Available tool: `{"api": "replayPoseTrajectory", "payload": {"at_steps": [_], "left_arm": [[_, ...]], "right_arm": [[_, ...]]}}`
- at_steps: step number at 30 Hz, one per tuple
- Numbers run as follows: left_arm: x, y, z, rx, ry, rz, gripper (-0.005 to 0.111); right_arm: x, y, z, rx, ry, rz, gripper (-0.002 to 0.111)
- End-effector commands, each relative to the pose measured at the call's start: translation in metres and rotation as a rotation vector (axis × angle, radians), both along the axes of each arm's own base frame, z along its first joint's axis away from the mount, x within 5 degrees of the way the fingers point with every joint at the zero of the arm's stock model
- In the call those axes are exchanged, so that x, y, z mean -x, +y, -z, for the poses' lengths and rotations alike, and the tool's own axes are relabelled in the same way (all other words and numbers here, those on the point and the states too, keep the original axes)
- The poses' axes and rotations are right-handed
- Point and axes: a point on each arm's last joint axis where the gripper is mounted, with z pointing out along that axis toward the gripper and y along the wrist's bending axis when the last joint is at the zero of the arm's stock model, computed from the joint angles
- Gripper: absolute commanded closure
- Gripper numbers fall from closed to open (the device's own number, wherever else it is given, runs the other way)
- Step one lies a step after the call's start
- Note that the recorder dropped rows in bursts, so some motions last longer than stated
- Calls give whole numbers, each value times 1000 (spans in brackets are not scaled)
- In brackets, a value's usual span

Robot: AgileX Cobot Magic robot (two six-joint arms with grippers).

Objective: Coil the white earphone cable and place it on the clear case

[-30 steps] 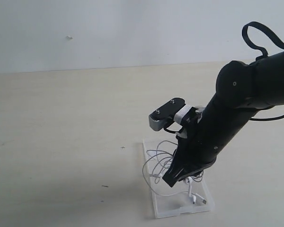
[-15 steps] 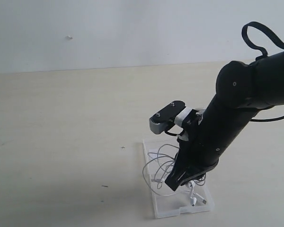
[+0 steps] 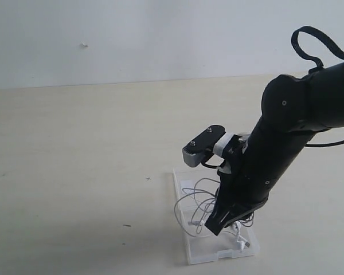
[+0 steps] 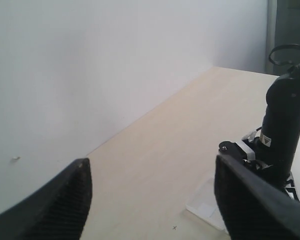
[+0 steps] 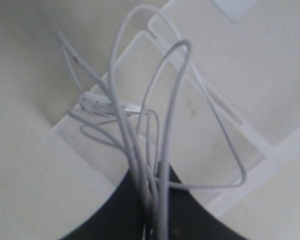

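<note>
The clear case [image 3: 190, 252] lies open and flat on the table, its white sticker [image 5: 235, 7] on the half farther from the exterior camera. My right gripper [image 3: 216, 224] is low over the case, shut on a bunch of strands of the white earphone cable [image 5: 162, 150]. Loose loops [image 3: 189, 200] spread from the jaws over the case and past its left edge. A plug or earbud end [image 3: 241, 243] rests on the near half of the case. The left gripper [image 4: 152, 200] is open, held high and far from the case [image 4: 205, 210], with nothing between its fingers.
The pale wooden table [image 3: 74, 172] runs back to a white wall [image 3: 160, 34]. A small dark mark [image 3: 127, 226] and a tiny cross [image 3: 148, 179] lie on the table left of the case. The right arm [image 3: 298, 120] slants down from the upper right.
The right gripper has moved slightly nearer over the case, bringing the cable loops with it. The case has not moved.
</note>
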Motion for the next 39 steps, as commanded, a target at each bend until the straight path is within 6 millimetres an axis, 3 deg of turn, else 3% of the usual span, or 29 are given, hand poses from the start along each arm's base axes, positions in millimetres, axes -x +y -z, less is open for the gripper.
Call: {"api": "replayPoseTrajectory", "payload": {"at_steps": [1,14,22,27,39], "left_arm": [[1,1,-3,23,-13,-5,40],[1,1,-3,23,-13,-5,40],[1,1,-3,23,-13,-5,40],[1,1,-3,23,-13,-5,40],[1,0,-3,22,-11,-4,40]], "right_arm": [[-3,1,5,4,-17,-11,108],[0,1,13,26,41,-40,108],[-1,2,13,10,35,-48,79],[-1,3,13,7,28,-47,51],[-5,5,0,-41,-50,-10,45]]}}
